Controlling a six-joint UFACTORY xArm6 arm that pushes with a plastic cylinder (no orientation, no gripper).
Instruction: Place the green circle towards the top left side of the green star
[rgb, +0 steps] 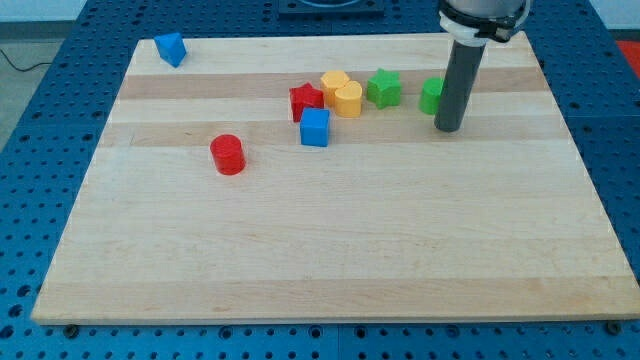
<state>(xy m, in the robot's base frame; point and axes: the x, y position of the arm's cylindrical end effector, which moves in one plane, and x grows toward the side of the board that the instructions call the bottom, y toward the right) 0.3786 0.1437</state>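
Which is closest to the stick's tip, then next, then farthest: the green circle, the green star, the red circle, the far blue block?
From my tip:
1. Green circle, right beside it, partly hidden behind the rod.
2. Green star, further toward the view's left.
3. Red circle, left of middle.
4. Blue block, top left corner.

On the desk (330, 250), my tip (449, 128) stands just at 5 o'clock from the green circle (430, 96), and the green circle lies near the green star (383, 88), at its 3 o'clock. At 9 o'clock from the green star sit two yellow blocks (341, 93) pressed together, then the red star (306, 101) right beside them, with the blue cube (315, 128) just at its 5 o'clock. The red cylinder (228, 154) lies well apart at 8 o'clock from the blue cube, and another blue block (170, 48) sits far off at 10 o'clock, by the desk's top left corner.
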